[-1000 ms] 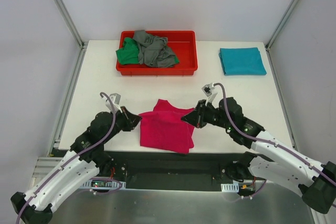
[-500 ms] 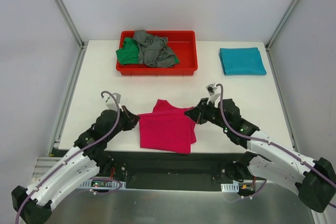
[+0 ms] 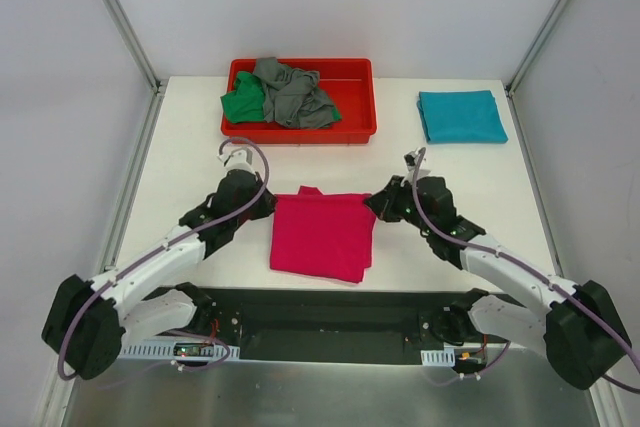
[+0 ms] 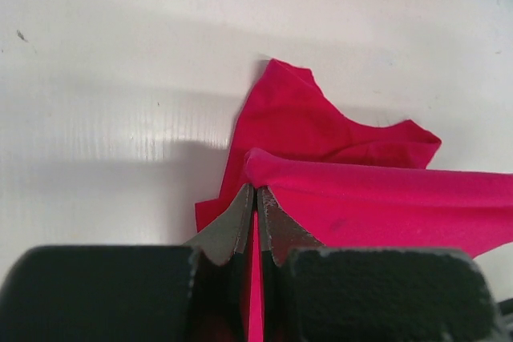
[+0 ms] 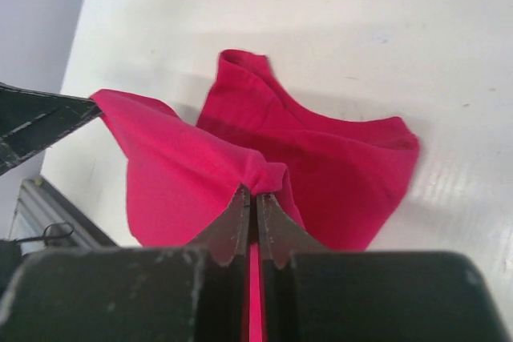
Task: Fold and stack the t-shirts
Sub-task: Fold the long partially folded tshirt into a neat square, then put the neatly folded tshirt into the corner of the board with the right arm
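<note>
The magenta-pink t-shirt (image 3: 320,235) lies partly folded at the near middle of the table. My left gripper (image 3: 268,203) is shut on its far left corner, seen up close in the left wrist view (image 4: 256,190). My right gripper (image 3: 372,205) is shut on its far right corner, seen in the right wrist view (image 5: 255,191). The held edge is stretched between them above the lower layer (image 4: 296,122). A teal t-shirt (image 3: 460,115) lies folded at the far right. A green t-shirt (image 3: 240,105) and a grey t-shirt (image 3: 292,93) lie crumpled in the red tray (image 3: 352,125).
The red tray stands at the back middle of the white table (image 3: 180,157). Metal frame posts (image 3: 120,17) rise at the back corners. The table's near edge (image 3: 400,292) runs just in front of the pink shirt's near hem.
Both grippers have carried the pink shirt's held edge away from the near side toward the far side, over the lower layer. The shirt now looks more square.
</note>
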